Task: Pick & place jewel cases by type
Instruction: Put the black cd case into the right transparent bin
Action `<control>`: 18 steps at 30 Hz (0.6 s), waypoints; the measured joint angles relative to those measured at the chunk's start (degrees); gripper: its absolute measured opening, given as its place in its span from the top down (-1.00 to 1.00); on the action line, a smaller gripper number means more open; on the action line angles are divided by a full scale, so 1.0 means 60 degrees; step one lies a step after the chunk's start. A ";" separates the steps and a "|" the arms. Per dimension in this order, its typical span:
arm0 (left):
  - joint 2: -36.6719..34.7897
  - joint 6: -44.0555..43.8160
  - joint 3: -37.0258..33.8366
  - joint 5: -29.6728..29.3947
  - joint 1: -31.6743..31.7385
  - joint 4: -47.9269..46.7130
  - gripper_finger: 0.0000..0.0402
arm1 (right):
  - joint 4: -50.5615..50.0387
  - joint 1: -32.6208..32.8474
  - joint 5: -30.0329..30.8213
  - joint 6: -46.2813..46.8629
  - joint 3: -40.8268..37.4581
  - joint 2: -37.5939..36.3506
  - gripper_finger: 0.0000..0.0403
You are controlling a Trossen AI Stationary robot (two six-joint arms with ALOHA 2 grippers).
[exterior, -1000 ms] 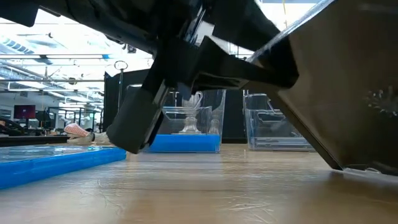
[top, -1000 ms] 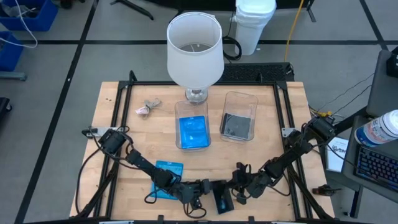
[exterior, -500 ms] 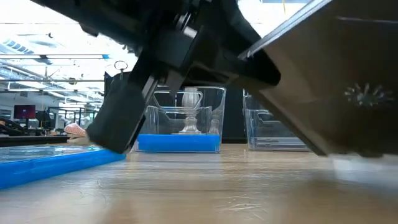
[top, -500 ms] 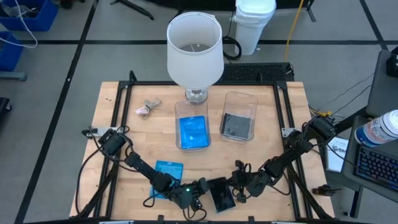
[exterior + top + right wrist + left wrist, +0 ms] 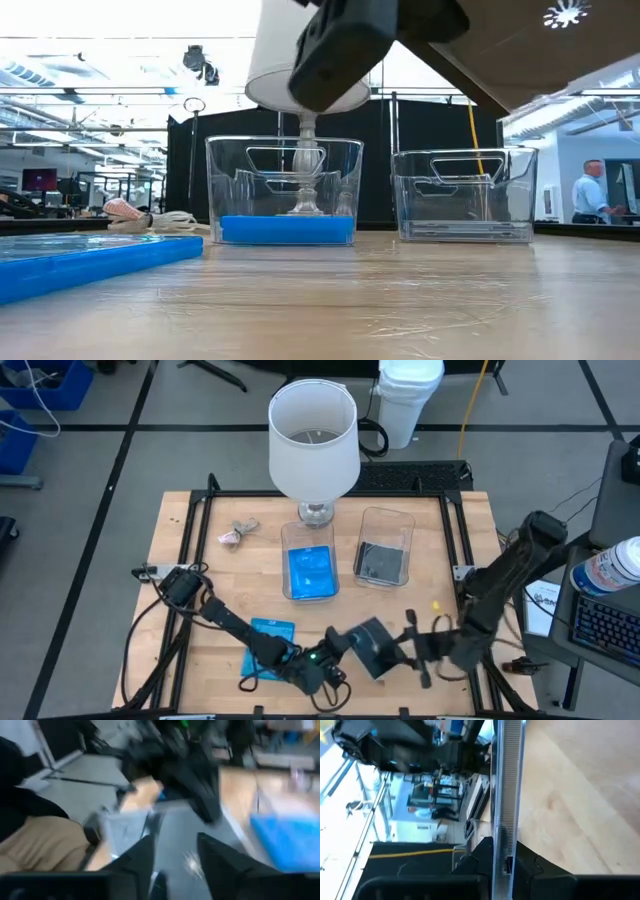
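Note:
A smoky grey jewel case point(image 5: 372, 647) hangs above the table's near edge, and my left gripper point(image 5: 346, 648) is shut on it. My right gripper point(image 5: 416, 650) stands open just to the right of the case with nothing between its fingers point(image 5: 145, 857). A blue jewel case point(image 5: 268, 638) lies flat on the table, partly under my left arm. Another blue case lies in the left clear tub point(image 5: 310, 565), and a grey one lies in the right tub point(image 5: 383, 555). My left gripper pinches the grey case between its two fingers, across the case's thin edge point(image 5: 506, 847) on its left side. The fingers come nearly level from the table's left. The case is lifted clear of the table and tilted; the low view shows its underside point(image 5: 520, 50).
A white lamp point(image 5: 313, 440) stands at the far middle, right behind the tubs. A pinkish lump point(image 5: 238, 532) lies at the far left. A black frame point(image 5: 452, 530) runs along the table's edges. Bare wood lies between the tubs and the grippers.
My right gripper has opened, let go of the grey case, and gone up and back toward the table's right edge. My left gripper has closed on the case, rolled, and risen. The case has been lifted clear of the table and shifted right and farther in.

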 joint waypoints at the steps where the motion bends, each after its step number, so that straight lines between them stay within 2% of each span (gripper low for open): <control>1: 0.0000 -0.0039 0.0083 -0.0060 0.0049 -0.0049 0.81 | -0.0079 0.0195 0.0232 -0.0611 0.0215 -0.0070 0.14; 6: 0.0000 -0.0537 0.0395 -0.0168 0.0280 -0.0339 0.86 | -0.0924 0.1065 0.2075 -0.3445 0.1825 0.0576 -0.25; 9: -0.0019 -0.0782 0.0572 -0.0278 0.0346 -0.0350 0.86 | -0.2130 0.1271 0.2664 -0.4076 0.2811 0.1548 -0.37; 13: -0.0069 -0.0863 0.0644 -0.0375 0.0456 -0.0346 0.79 | -0.4379 0.1336 0.3293 -0.3819 0.4374 0.3012 -0.45; 18: -0.0139 -0.1000 0.0644 -0.0525 0.0634 -0.0482 0.85 | -0.7366 0.1468 0.3550 -0.2100 0.6583 0.4336 -0.49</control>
